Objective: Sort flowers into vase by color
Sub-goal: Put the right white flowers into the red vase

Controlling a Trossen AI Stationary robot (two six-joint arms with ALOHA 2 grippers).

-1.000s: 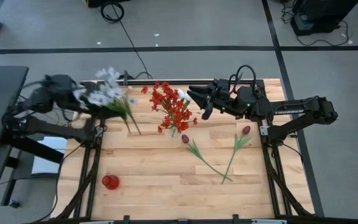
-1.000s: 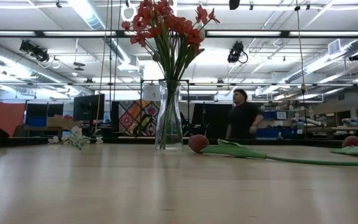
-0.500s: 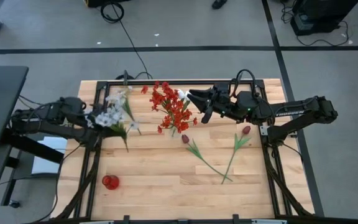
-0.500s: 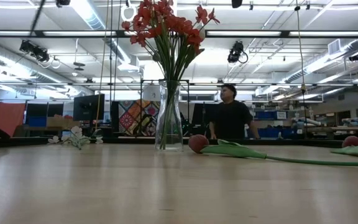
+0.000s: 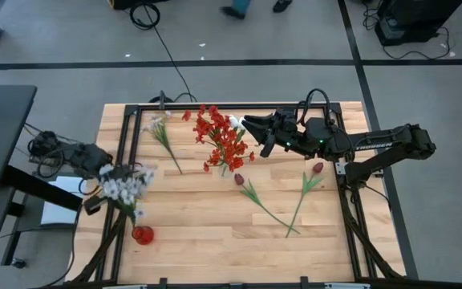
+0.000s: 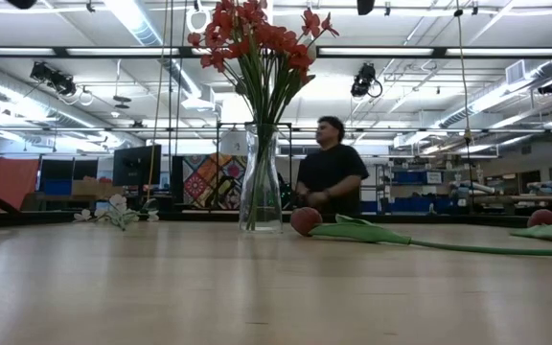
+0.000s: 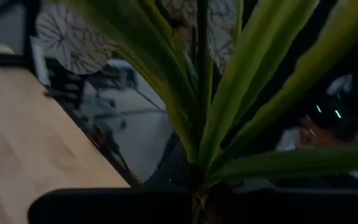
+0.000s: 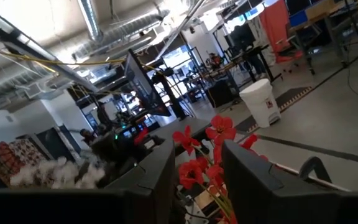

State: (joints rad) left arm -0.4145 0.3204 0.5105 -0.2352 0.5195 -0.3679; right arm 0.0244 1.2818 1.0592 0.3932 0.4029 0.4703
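Two arms engaged: left gripper (image 5: 103,178), jaws clenched on the pale spray (image 5: 123,185), carries it over the tabletop's (image 5: 215,233) near-left edge, probably for a separate vase, while right gripper (image 5: 255,127), jaws parted around nothing, waits beside the red bunch (image 5: 223,138).

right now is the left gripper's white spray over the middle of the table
No, in the high view the left gripper holds the white spray at the table's left edge.

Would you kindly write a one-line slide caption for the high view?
Left gripper carries a white spray over the table's left edge; right gripper waits by the red flowers.
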